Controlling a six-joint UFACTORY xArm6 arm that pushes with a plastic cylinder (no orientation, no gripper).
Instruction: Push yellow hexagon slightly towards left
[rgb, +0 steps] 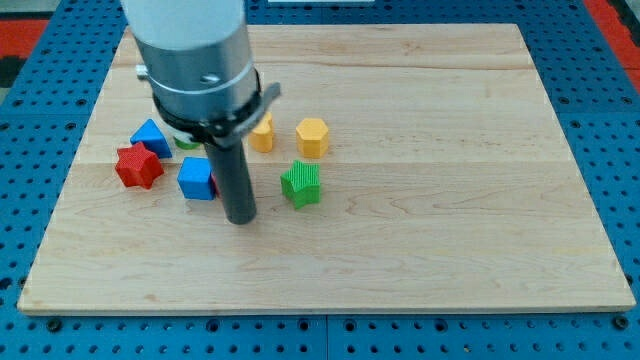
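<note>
Nearest the view's bottom, my tip (241, 219) rests on the pale wooden worktop (420, 250), between the blue cube-shaped block (196, 178) on the view's left and the green star-shaped block (300, 183) on the view's right. No pincer shows on the dark rod. Up and to the right of my tip, well apart from it, sits the yellow hexagon block (312, 136), with another yellow block (262, 132) just beside it leftward. Left of my tip lie the red star-shaped block (137, 166) and a blue triangular block (150, 134).
</note>
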